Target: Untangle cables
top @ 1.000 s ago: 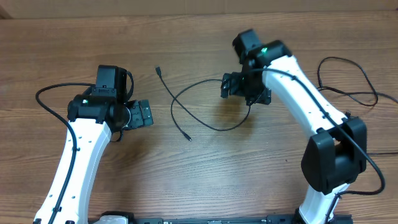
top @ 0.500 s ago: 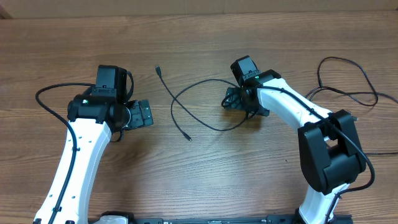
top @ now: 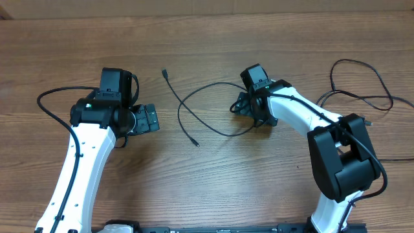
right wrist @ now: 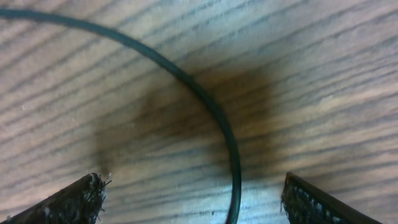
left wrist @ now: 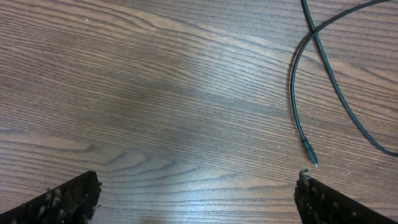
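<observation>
Wood-grain worktop (top: 213, 39), brown, plain, lit from above.

Item: cable (top: 183, 101), one, thin, black, round in section.

Location: middle of the worktop, between left gripper (top: 151, 119) and right gripper (top: 246, 107).

Form: a single open loop that crosses itself once on its left side. One tail runs toward the far edge and ends in a small plug (top: 165, 72). The other runs toward the near edge and ends in a slim tipped connector (top: 196, 144). The loop's right side passes under the right gripper.

Handling (judged): very light and limp. It lies flat on the wood, so fingertips would have to come right down to the surface to catch it. The smooth jacket is likely to slip through the pads, and pulling one part will drag the whole loop. Best hold: plain strand clear of the crossing, or just behind a connector.

Right gripper (right wrist: 191, 193): jaws apart, low over the worktop, cable (right wrist: 217, 115) running between them, not pinched.

Left gripper (left wrist: 199, 199): jaws wide, empty, near the connector (left wrist: 309, 149).

Also noted: thin black cord (top: 352, 61) near the right edge. Whether it is task stock or arm wiring, I cannot tell.
</observation>
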Controlling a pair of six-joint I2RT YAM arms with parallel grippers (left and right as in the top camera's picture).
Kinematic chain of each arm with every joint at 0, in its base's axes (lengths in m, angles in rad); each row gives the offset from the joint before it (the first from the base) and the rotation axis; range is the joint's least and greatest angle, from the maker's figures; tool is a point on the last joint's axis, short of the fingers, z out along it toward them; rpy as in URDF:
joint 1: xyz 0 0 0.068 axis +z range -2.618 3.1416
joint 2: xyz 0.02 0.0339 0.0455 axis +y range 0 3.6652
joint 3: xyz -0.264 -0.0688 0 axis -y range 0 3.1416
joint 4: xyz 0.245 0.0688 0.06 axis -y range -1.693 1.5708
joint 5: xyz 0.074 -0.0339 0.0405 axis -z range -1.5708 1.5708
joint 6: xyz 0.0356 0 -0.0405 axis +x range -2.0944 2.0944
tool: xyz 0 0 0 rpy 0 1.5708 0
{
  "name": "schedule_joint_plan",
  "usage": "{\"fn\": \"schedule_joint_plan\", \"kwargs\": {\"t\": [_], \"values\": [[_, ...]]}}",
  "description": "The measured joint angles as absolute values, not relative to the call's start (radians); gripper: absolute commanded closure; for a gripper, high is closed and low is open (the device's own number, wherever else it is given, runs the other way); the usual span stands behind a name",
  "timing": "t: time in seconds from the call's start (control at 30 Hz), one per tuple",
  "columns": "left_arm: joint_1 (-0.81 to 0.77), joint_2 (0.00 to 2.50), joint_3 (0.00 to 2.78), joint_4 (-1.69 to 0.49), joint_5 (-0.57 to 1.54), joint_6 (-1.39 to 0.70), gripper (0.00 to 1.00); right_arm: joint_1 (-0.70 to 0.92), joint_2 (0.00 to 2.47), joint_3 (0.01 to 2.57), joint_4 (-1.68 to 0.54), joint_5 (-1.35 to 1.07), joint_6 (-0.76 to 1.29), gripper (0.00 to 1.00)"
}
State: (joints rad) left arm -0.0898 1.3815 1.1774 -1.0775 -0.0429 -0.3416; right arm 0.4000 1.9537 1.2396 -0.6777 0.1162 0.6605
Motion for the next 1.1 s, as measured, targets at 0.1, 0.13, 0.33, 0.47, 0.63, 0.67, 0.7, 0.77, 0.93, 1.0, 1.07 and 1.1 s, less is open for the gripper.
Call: {"fn": "schedule_joint_plan", "kwargs": {"t": [0.1, 0.13, 0.33, 0.47, 0.63, 0.67, 0.7, 0.77, 0.93, 1.0, 1.07, 1.1], "values": [[-0.090, 1.382, 1.177, -1.078, -0.043, -0.342, 0.00, 0.400, 1.953, 1.231, -0.651, 0.134, 0.663, 0.24], [-0.090, 1.382, 1.178, -1.080, -0.043, -0.342, 0.00, 0.400, 1.952, 1.227, -0.644, 0.140, 0.667, 0.26], [-0.090, 1.382, 1.177, -1.095, -0.043, -0.342, 0.00, 0.400, 1.946, 1.214, -0.667, 0.146, 0.695, 0.63], [-0.090, 1.382, 1.178, -1.098, -0.043, -0.342, 0.00, 0.400, 1.941, 1.213, -0.730, 0.144, 0.766, 0.83], [-0.090, 1.382, 1.177, -1.098, -0.043, -0.342, 0.01, 0.403, 1.935, 1.213, -0.801, 0.128, 0.834, 0.96], [-0.090, 1.382, 1.178, -1.098, -0.043, -0.342, 0.01, 0.406, 1.934, 1.213, -0.805, 0.127, 0.840, 0.96], [-0.089, 1.382, 1.177, -1.098, -0.043, -0.342, 0.00, 0.409, 1.934, 1.213, -0.807, 0.127, 0.845, 0.96], [-0.090, 1.382, 1.177, -1.099, -0.043, -0.342, 0.00, 0.418, 1.934, 1.213, -0.810, 0.128, 0.849, 0.96], [-0.089, 1.382, 1.177, -1.099, -0.043, -0.342, 0.00, 0.421, 1.933, 1.211, -0.808, 0.126, 0.852, 0.96], [-0.090, 1.382, 1.177, -1.099, -0.043, -0.342, 0.01, 0.420, 1.932, 1.219, -0.815, 0.123, 0.823, 0.96], [-0.090, 1.382, 1.177, -1.099, -0.043, -0.342, 0.00, 0.418, 1.933, 1.235, -0.841, 0.116, 0.791, 0.96], [-0.090, 1.382, 1.178, -1.099, -0.043, -0.342, 0.00, 0.417, 1.933, 1.256, -0.860, 0.114, 0.770, 0.96]]}}
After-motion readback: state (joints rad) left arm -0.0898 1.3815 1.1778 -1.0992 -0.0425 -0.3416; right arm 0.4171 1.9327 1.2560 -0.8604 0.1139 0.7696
